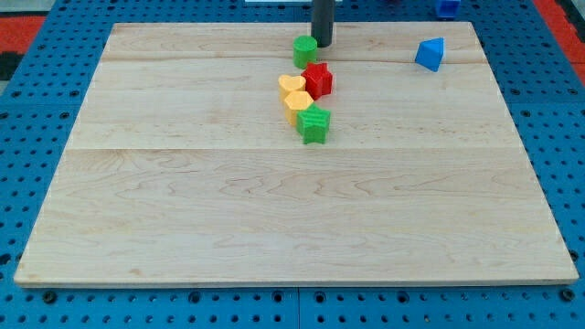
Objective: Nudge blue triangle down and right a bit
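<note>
The blue triangle (430,53) lies near the top right of the wooden board (183,210). My tip (323,43) is at the top middle, far to the left of the blue triangle. It stands right beside a green round block (304,50), at that block's right edge. Below the tip a red star-like block (318,79), a yellow heart-like block (292,86), a yellow block (297,103) and a green star-like block (313,123) sit bunched in a short column.
A blue pegboard surface (558,110) surrounds the board. A small blue object (447,7) lies off the board at the view's top right.
</note>
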{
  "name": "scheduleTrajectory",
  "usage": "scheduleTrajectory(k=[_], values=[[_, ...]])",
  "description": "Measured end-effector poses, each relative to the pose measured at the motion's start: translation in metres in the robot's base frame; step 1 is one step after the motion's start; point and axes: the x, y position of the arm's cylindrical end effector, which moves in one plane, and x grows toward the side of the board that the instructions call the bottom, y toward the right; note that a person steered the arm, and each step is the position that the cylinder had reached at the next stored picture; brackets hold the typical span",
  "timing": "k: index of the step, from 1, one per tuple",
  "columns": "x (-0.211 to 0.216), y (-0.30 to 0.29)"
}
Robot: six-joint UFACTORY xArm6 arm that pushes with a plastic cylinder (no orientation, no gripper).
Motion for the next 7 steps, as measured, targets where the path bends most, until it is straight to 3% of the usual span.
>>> scheduleTrajectory(k=[1,7], values=[[0.004,-0.014],[0.000,0.072]])
